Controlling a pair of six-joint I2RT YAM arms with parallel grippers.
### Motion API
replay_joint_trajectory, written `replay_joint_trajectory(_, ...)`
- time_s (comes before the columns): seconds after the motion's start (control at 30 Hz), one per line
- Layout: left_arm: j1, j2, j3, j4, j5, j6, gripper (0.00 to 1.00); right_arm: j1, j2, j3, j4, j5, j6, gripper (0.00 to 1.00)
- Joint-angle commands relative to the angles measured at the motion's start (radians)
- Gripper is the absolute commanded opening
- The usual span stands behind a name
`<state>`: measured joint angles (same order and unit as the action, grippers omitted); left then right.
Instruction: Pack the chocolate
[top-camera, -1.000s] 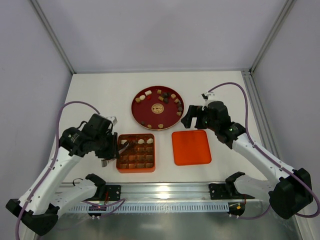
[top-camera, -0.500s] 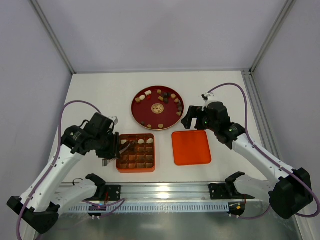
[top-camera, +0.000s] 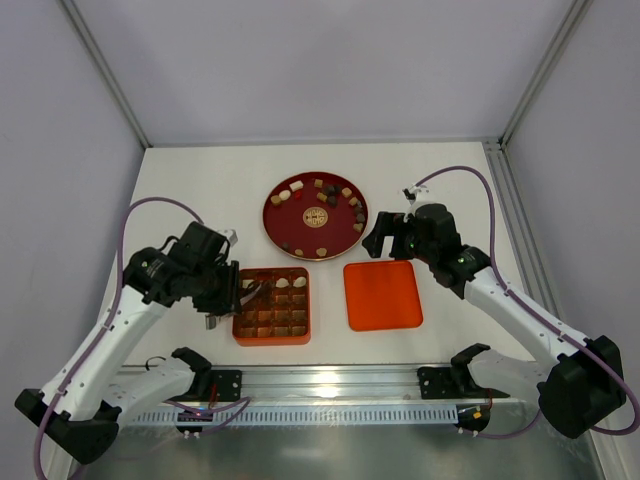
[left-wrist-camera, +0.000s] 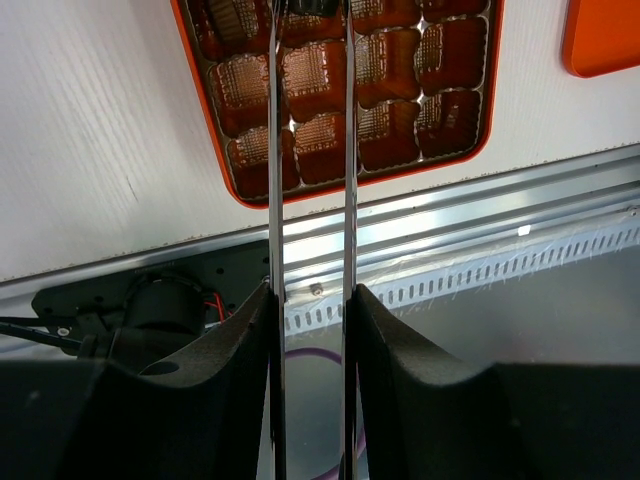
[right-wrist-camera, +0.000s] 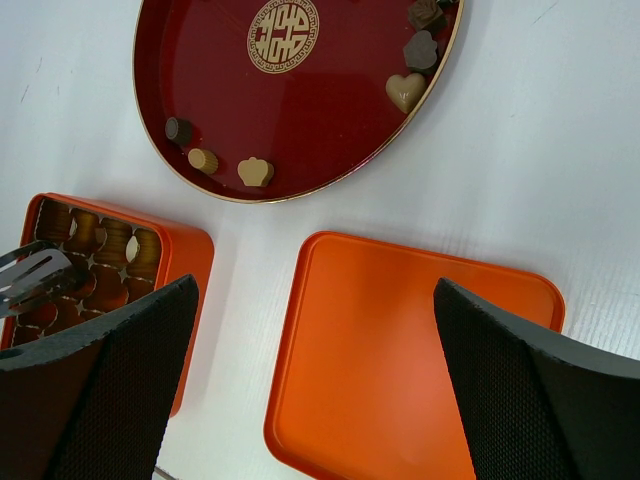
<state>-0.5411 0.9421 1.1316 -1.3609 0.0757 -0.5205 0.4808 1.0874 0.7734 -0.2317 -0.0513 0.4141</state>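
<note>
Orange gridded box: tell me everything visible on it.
The orange box is square with rounded corners, looks like plastic and is open-topped. It holds a brown ridged liner split into a grid of cups. It lies flat on the white table, just in front of the round red tray. The flat orange lid lies apart to its right. Chocolates sit in its back row; the near cups look empty. The left claw reaches its thin metal fingers over the left side; contact is unclear.

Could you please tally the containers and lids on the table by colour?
Orange: 2, the gridded box and the flat lid
Dark red: 1, the round tray
Total: 3
</note>
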Motion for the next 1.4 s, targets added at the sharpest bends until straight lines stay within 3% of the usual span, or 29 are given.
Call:
replay_joint_trajectory(0.0,-0.003,-0.002,0.043,-0.076,0.004,0.007,0.36,0.004,-0.001,0.006,0.045,0.005,-0.005,1.0)
replay_joint_trajectory(0.33,-0.003,-0.003,0.054,-0.079,-0.001,0.001,0.36,0.004,-0.001,0.001,0.046,0.007,-0.003,1.0)
replay_joint_trajectory(0.57,-0.003,0.024,0.143,-0.06,-0.004,-0.019,0.35,0.004,0.008,0.015,0.043,-0.001,-0.009,1.0)
replay_joint_trajectory(0.83,0.015,0.208,0.347,0.026,-0.198,-0.004,0.36,0.002,0.026,0.07,0.02,-0.015,-0.034,1.0)
replay_joint_trajectory(1.1,0.21,0.581,0.62,0.207,-0.231,0.111,0.36,0.002,0.023,0.113,-0.014,-0.054,-0.046,1.0)
replay_joint_trajectory(1.37,0.484,0.892,0.669,0.466,-0.183,0.12,0.34,0.002,-0.012,0.115,-0.052,-0.032,-0.044,1.0)
